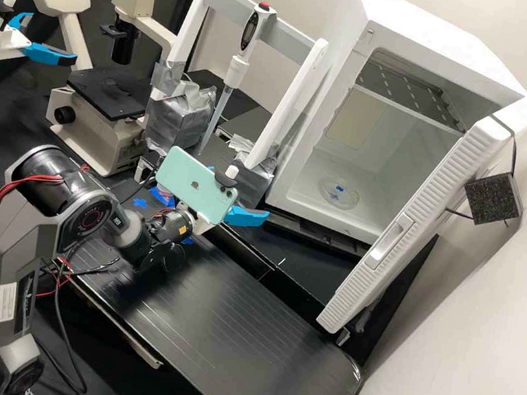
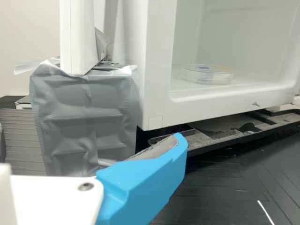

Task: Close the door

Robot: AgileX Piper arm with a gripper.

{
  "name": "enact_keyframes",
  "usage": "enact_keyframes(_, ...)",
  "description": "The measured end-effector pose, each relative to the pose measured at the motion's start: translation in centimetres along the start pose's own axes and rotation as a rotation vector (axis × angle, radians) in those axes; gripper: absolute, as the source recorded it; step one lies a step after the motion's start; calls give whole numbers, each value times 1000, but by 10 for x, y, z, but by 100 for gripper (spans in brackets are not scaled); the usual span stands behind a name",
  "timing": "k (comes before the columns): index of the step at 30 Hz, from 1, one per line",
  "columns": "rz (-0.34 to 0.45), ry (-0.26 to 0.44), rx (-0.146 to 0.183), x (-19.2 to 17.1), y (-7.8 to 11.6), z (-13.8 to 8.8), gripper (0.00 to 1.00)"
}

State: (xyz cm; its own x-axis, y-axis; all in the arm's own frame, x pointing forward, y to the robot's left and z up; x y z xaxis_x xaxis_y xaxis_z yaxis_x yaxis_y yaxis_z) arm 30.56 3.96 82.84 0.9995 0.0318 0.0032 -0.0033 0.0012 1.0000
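You're at the approach step, by the look of it: the gripper [image 1: 244,193], mid-frame, is spread and empty. Right of it stands the cabinet [image 1: 425,25], upper right – then the door [image 1: 433,198], swung open. Next, get behind its outer face – push it shut.

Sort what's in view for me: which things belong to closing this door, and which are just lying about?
For the job:
- door, standing open
- white cabinet it closes
- gripper, open, short of the door

Apparently just there:
- microscope
- pipette
- white stand around the pipette
- round dish inside the cabinet
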Motion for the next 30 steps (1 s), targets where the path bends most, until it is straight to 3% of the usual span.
enact_keyframes(9, 4, -6, -6, -2, 1, 4, 100)
enact_keyframes(12, 23, -16, -16, -11, 9, 11, 100)
enact_keyframes(14, 47, -24, -5, -22, 17, 17, 100)
enact_keyframes(18, 150, 8, 41, -44, 42, 25, 100)
enact_keyframes(23, 300, 44, 55, -75, 75, 35, 100)
enact_keyframes(30, 465, -12, 73, -107, 113, 55, 100)
